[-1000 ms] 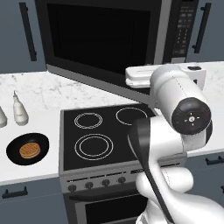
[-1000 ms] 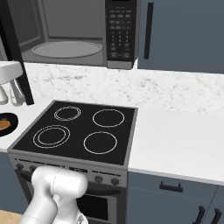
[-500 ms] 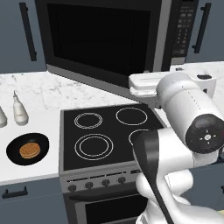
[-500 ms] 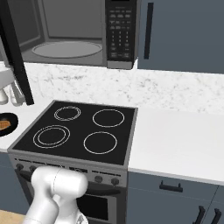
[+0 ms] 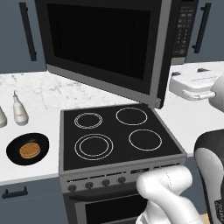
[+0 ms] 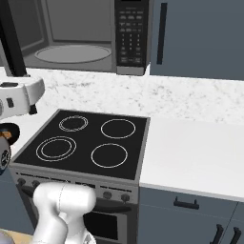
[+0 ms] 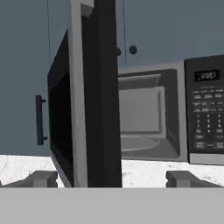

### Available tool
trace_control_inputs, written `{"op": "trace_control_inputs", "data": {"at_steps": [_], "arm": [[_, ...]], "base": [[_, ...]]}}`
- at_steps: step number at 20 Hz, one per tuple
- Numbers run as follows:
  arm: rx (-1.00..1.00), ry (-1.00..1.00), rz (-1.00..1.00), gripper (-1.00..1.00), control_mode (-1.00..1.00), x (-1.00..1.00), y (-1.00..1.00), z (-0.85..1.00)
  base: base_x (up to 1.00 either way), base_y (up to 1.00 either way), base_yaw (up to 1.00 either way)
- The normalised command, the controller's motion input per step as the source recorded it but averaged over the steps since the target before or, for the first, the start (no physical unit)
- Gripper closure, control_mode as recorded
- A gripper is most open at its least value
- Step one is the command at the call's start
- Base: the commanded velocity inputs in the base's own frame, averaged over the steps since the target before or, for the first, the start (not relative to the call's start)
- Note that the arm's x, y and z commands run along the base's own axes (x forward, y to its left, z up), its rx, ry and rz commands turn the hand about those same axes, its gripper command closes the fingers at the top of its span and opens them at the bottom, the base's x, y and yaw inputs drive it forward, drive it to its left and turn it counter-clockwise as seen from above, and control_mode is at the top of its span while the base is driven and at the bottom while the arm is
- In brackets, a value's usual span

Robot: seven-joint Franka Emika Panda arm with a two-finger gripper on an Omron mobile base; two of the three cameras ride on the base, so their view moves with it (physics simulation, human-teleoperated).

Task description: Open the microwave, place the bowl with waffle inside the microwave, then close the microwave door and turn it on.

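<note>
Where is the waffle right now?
The waffle sits in the black bowl on the counter, left of the stove in the left base view, near a white bottle.

1. White marble counter (image 5: 48,94) runs to either side of the black stove (image 5: 116,133).
2. On its left part: the black bowl (image 5: 27,148) with the waffle (image 5: 29,149), and a white bottle (image 5: 19,109), perhaps two.
</note>
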Motion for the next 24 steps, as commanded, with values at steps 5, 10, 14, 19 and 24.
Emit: {"op": "trace_control_inputs", "data": {"at_steps": [5, 10, 14, 19, 24], "arm": [[0.15, 0.02, 0.54, -1.00, -1.00, 0.32, -0.67, 0.00], [0.14, 0.11, 0.50, -1.00, -1.00, 0.64, -0.20, -0.05], [0.02, -0.03, 0.46, -1.00, -1.00, 0.18, 0.08, -0.14], [0.00, -0.10, 0.38, -1.00, -1.00, 0.00, 0.27, -0.08], [0.00, 0.00, 0.20, -1.00, -1.00, 0.03, 0.47, 0.05]], "base": [[0.00, 0.00, 0.00], [0.00, 0.00, 0.00], [0.00, 0.00, 0.00], [0.00, 0.00, 0.00], [0.00, 0.00, 0.00]]}}
